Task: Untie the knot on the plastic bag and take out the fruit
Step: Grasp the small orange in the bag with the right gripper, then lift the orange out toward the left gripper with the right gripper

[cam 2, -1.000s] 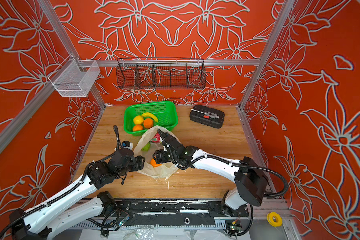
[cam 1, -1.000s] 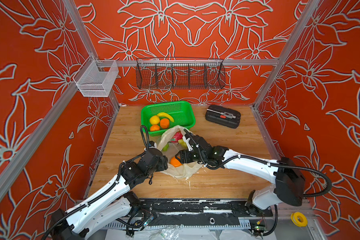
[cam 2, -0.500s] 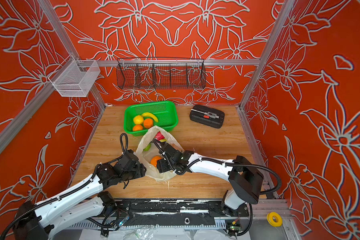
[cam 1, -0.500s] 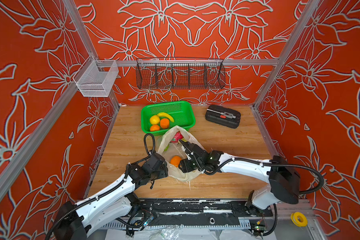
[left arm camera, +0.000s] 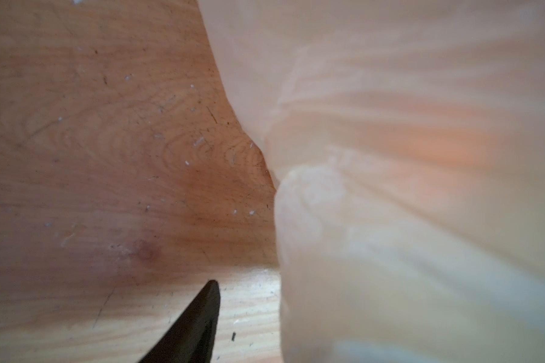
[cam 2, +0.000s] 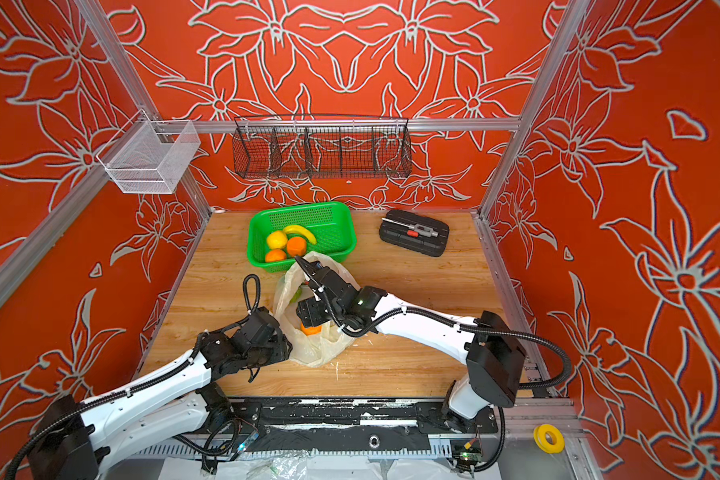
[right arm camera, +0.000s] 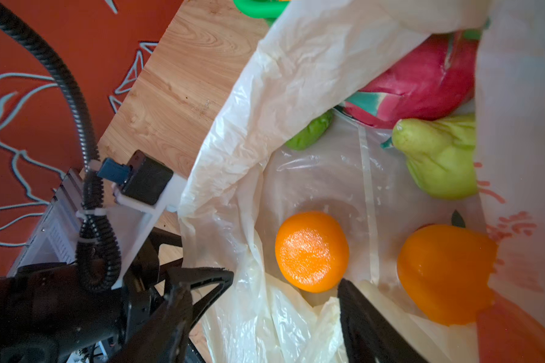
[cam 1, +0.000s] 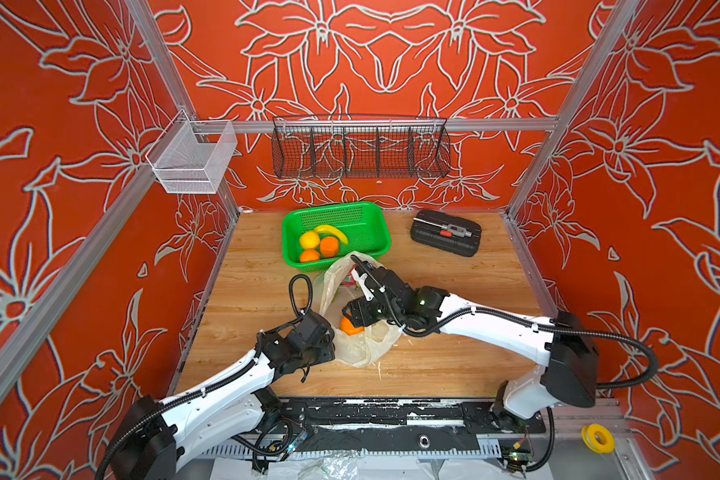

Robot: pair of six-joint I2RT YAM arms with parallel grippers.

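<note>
The plastic bag (cam 1: 364, 349) (cam 2: 323, 351) lies mid-table with its mouth wide open; the knot is out of view. Inside it are fruit: an orange, another orange-coloured one (right arm camera: 312, 251) (right arm camera: 444, 273), a pink dragon fruit (right arm camera: 422, 81) and green fruits (right arm camera: 441, 157) (right arm camera: 310, 133). My right gripper (cam 1: 352, 316) (right arm camera: 287, 278) hangs open at the bag's mouth. One finger is beside the orange and the bag's wall lies between the two. My left gripper (cam 1: 329, 353) (left arm camera: 272, 283) sits low at the bag's left edge. One finger (left arm camera: 202, 314) shows over the table; the film (left arm camera: 422, 220) hides the other.
A green basket (cam 1: 341, 214) behind the bag holds a lemon, two oranges and a banana. A black tool case (cam 1: 445, 237) lies at the back right. A wire rack (cam 1: 360, 151) and a white mesh bin (cam 1: 190, 164) hang on the walls.
The left gripper has come toward the front edge. The right one has sunk into the bag's mouth by the orange. The left one's jaws have narrowed at the bag's edge.
</note>
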